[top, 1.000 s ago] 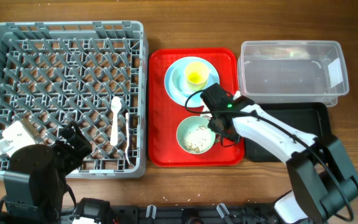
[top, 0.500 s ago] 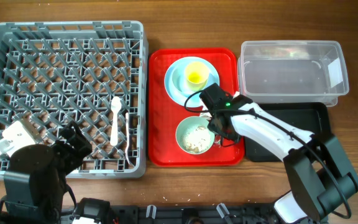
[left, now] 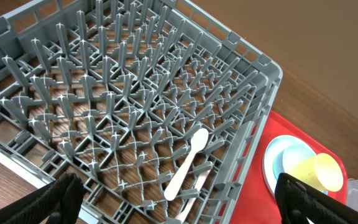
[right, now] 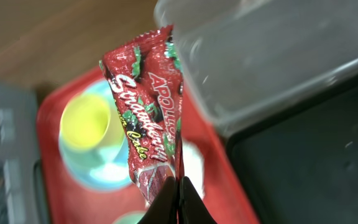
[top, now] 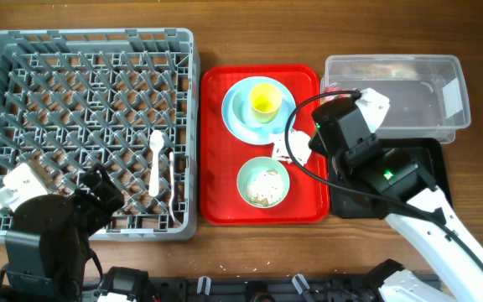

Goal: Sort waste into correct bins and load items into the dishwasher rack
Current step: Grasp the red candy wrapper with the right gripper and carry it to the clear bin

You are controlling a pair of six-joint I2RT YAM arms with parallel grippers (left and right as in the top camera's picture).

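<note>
My right gripper (top: 307, 144) (right: 180, 186) is shut on the crumpled wrapper (top: 294, 149) (right: 146, 106). It holds the wrapper above the right edge of the red tray (top: 216, 126), beside the clear tub (top: 392, 75) and black tray (top: 426, 159). The wrapper's red printed side faces the right wrist camera. On the red tray are the light blue plate (top: 240, 117) with the yellow cup (top: 264, 100), and the blue-green bowl (top: 264, 182) holding beige food scraps. The white spoon (top: 155, 159) (left: 188, 162) lies in the grey rack (top: 90, 38) (left: 253, 93). My left gripper (top: 99, 197) (left: 179, 202) is open above the rack's front corner.
A second white utensil (top: 171, 180) lies beside the spoon, partly hidden by the rack's pegs. A black cable (top: 309, 172) loops from the right arm over the red tray's right side. The clear tub and black tray sit against each other at the right.
My right arm has risen and swung right, away from the bowl, lifting the wrapper off the red tray. The left arm has not moved.
</note>
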